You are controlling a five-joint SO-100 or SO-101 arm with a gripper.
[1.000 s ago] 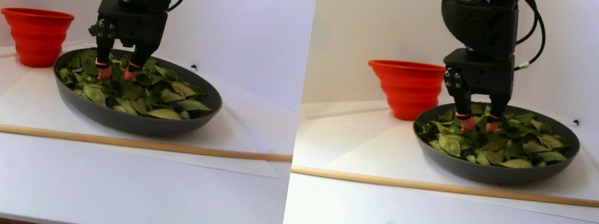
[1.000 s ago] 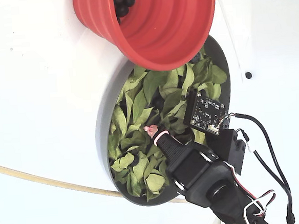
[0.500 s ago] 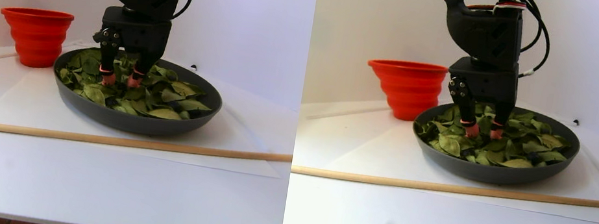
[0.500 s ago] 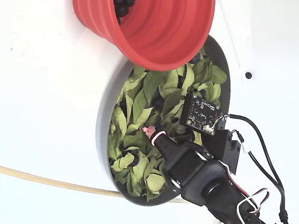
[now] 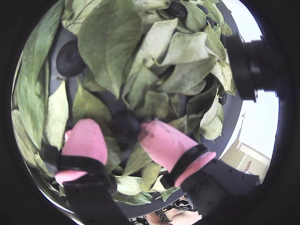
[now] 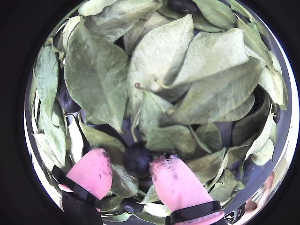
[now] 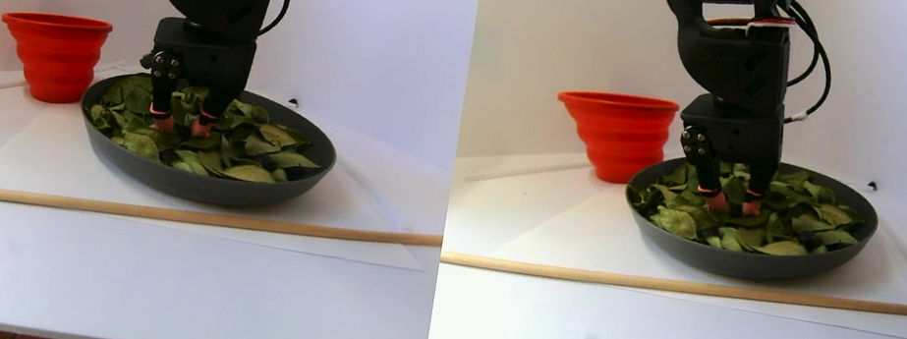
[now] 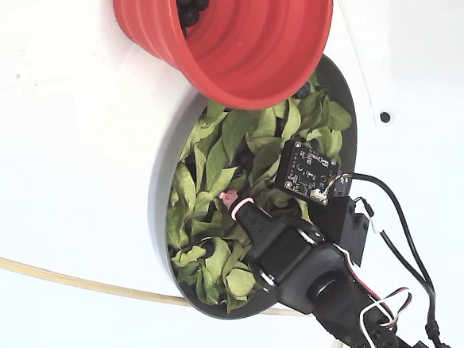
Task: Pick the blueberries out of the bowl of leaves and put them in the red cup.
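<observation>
The tool (image 6: 136,171) stood with its pink fingertips (image 6: 176,185) flanking a blueberry (image 6: 137,159) among the leaves (image 6: 159,65).

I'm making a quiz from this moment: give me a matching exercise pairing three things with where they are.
Things:
1. red cup
2. leaves
3. gripper

Places:
A. filling the bowl
B. holding a few blueberries
C. pink fingertips either side of one blueberry

Pairs: 1-B, 2-A, 3-C
</observation>
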